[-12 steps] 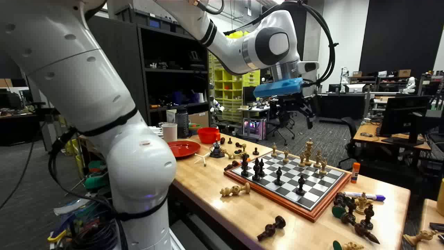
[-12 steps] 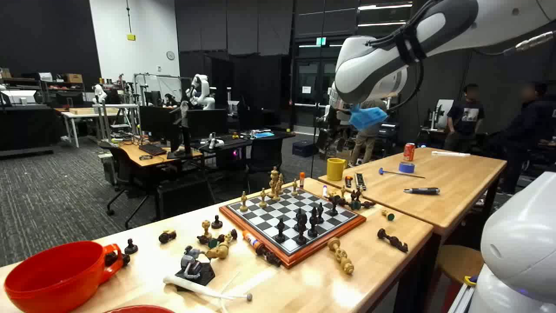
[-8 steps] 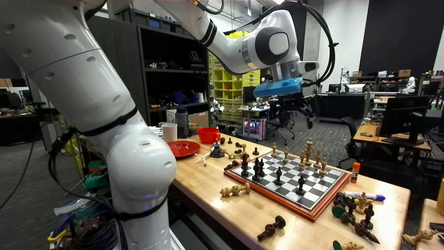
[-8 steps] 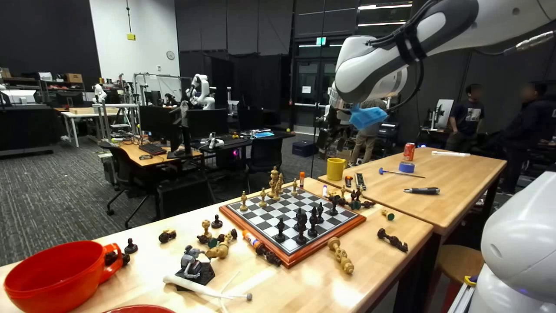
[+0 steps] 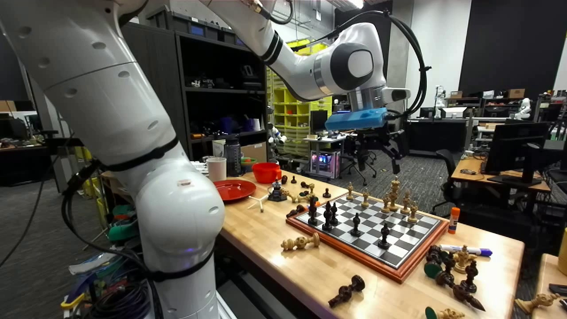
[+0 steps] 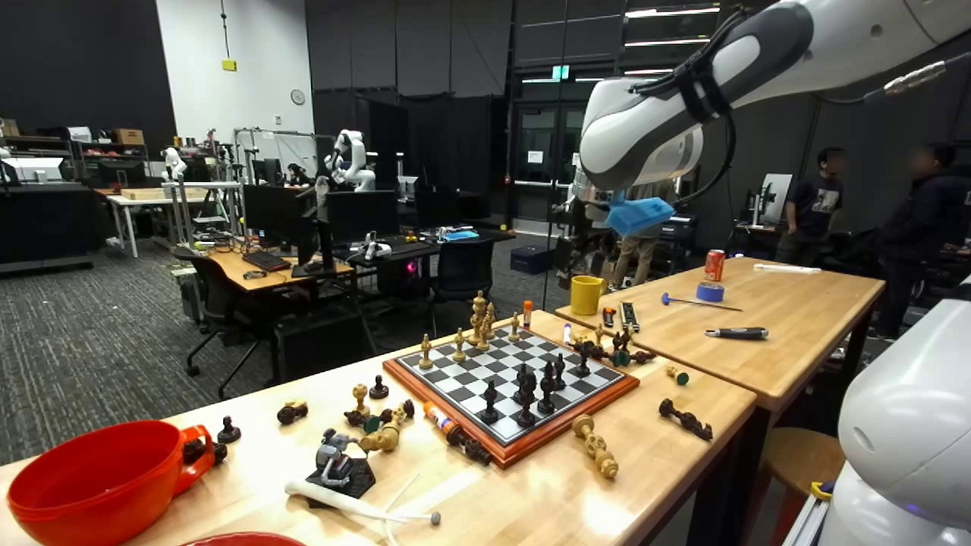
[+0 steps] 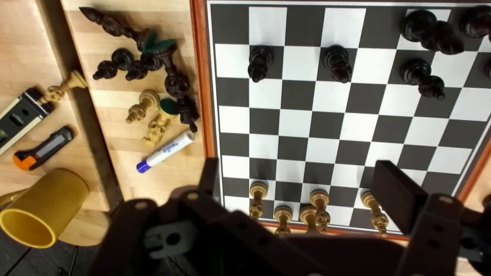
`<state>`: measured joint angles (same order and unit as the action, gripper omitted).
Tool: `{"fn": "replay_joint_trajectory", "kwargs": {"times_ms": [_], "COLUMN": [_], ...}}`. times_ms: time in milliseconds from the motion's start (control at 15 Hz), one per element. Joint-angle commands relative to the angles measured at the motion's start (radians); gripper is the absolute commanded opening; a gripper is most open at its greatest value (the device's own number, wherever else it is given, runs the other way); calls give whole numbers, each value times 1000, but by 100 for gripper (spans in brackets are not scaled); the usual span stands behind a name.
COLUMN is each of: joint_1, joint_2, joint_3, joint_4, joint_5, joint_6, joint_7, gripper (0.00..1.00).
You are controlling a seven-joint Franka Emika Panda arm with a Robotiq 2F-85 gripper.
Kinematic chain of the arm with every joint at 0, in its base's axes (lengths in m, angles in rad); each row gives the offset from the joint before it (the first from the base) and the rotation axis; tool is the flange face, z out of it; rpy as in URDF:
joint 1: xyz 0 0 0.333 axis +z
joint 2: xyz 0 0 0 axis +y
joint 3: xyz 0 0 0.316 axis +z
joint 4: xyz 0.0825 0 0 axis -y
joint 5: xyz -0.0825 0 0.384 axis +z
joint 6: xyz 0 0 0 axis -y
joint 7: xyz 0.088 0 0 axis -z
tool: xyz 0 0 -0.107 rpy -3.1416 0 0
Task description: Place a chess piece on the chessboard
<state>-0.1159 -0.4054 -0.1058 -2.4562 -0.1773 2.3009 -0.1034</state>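
The chessboard, with its checkered squares and reddish-brown border, lies on the table in both exterior views [image 5: 401,274] [image 6: 570,425] and fills much of the wrist view [image 7: 326,126]. Several light chess pieces [image 5: 393,195] stand along one side of it, and several dark ones [image 5: 356,225] along the opposite side. A light piece [image 5: 300,242] and a dark piece [image 5: 347,291] lie on their sides on the table beside the board. My gripper [image 5: 378,166] is open and empty, well above the board. In the wrist view its fingers [image 7: 297,172] are wide apart, partly covering the light pieces.
More loose pieces [image 5: 454,266], a marker [image 5: 465,250] and a glue stick [image 5: 454,220] sit beside the board. A red bowl [image 6: 106,478], a small figure [image 6: 334,459] and a white tripod [image 6: 356,504] stand at the table's other end. A yellow mug [image 6: 586,294] stands on the adjoining table.
The arm and gripper have come down a little toward the board. The chess pieces and the board have not moved.
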Motion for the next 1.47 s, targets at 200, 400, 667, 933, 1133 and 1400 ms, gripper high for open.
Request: {"fn": "replay_joint_trajectory", "kwargs": {"times_ms": [200, 400, 667, 933, 1133, 1400], "joint_1": [-65, -100, -125, -133, -133, -136], "joint_2": [135, 176, 260, 367, 447, 534], "joint_3": [-36, -71, -120, -150, -157, -153], "joint_4": [71, 92, 138, 202, 249, 311], "joint_5": [0, -2, 26, 68, 121, 161], "joint_6": [-30, -25, -5, 2, 7, 0], "joint_7": [82, 102, 82, 78, 63, 66], "gripper": [100, 100, 100, 100, 100, 100]}}
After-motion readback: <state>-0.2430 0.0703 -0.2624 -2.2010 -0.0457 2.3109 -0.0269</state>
